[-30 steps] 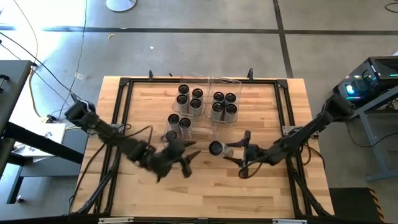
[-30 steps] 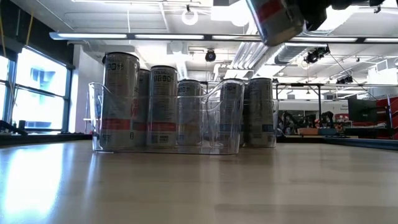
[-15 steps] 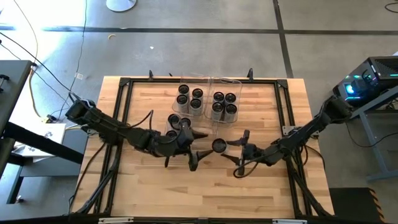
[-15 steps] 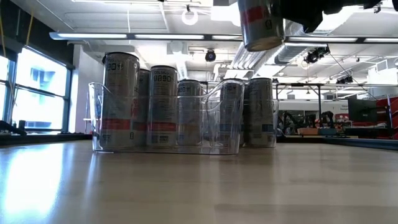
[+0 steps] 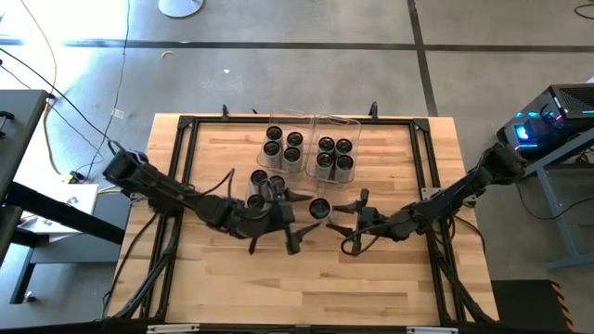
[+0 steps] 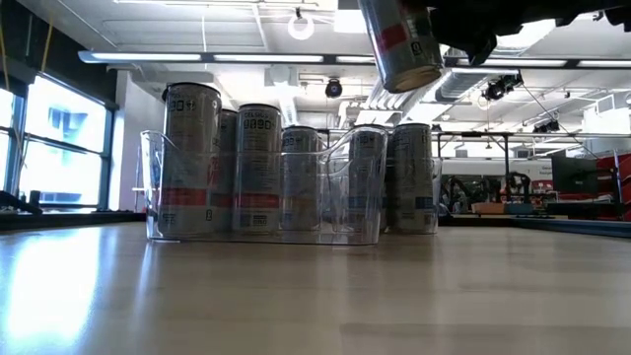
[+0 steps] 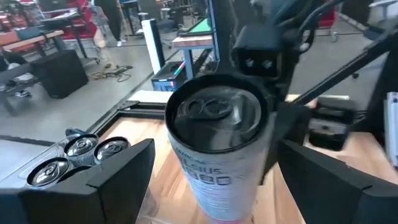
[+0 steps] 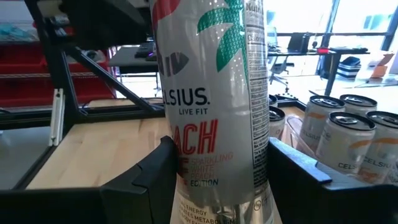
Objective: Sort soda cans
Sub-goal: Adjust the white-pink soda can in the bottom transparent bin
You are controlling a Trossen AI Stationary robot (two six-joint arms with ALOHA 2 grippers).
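Note:
One soda can (image 5: 320,209), silver with a dark top, hangs above the table's middle with my right gripper (image 5: 332,219) shut on it. The low view shows this can (image 6: 399,44) high above the tabletop and slightly tilted. My left gripper (image 5: 299,221) is open. In the left wrist view its fingers (image 7: 118,177) stand on either side of the can (image 7: 217,149) with gaps between. Other soda cans (image 5: 283,145) stand on their bases in clear bins. My right gripper pinches the can's side wall (image 8: 186,186), low on the can, between its two fingers (image 8: 146,180). The fingers come level from the table's right side. The can stands nearly upright, top up, lifted clear of the table.
Two clear bins (image 5: 353,123) with several cans each stand side by side at the far middle. A third bin (image 5: 249,192) with cans (image 5: 259,177) sits just beyond my left gripper. A black frame (image 5: 181,167) runs around the wooden tabletop.
My left gripper has swung toward the table's right edge and rolled, and its fingers now stand around the can. My right gripper has carried the can a little toward the table's left edge. The can stays lifted and now leans slightly.

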